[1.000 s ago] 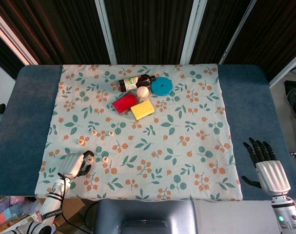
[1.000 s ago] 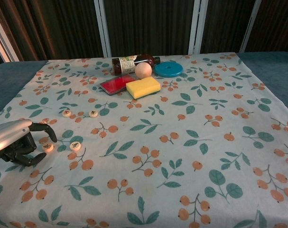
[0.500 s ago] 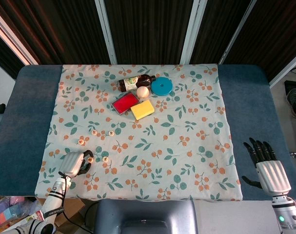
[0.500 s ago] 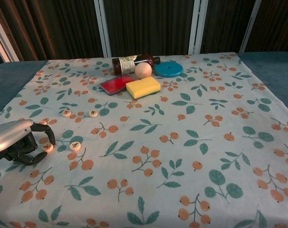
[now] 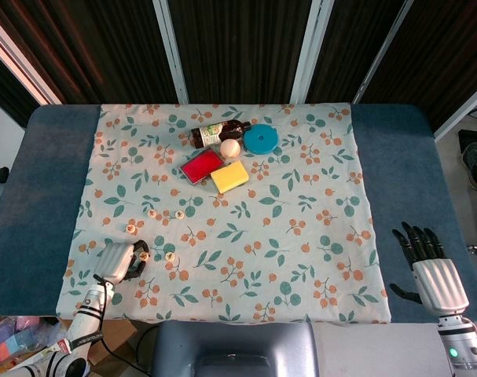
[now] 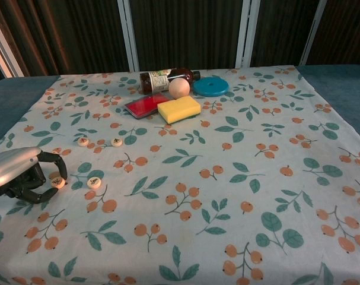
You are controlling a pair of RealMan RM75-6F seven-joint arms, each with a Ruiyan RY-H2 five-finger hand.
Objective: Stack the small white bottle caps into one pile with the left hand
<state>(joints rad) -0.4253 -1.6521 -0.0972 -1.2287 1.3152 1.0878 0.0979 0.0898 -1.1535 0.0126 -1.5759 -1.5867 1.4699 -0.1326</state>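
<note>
Your left hand (image 6: 19, 175) sits low at the cloth's near-left corner, fingers curled around one small white cap (image 6: 58, 182), which looks pinched at the fingertips; whether it is clear of the tablecloth (image 6: 227, 196) I cannot tell. Take the yellow sponge (image 6: 178, 109) as your marker. A second cap (image 6: 94, 182) lies just beside the held one, on the sponge side. Two more caps (image 6: 83, 141) and (image 6: 117, 142) sit as a pair closer to the sponge, still well short of it. The head view shows a further cap (image 5: 131, 228) between that pair and your hand. No cap rests on another anywhere, so by my reading the pile is not begun: one cap in hand, the others all waiting.

Against the frame a second ago, your hand has moved a touch away from the table's near edge and closed tighter on the cap, which has shifted slightly with it. The loose caps have not moved.

Your right hand (image 5: 431, 263) hovers far off above the blue table edge, well away from the sponge, fingers spread and holding nothing. The bottle (image 6: 168, 78), red case (image 6: 145, 104), ball (image 6: 179, 88) and blue disc (image 6: 210, 86) crowd round the sponge, out of your way.
</note>
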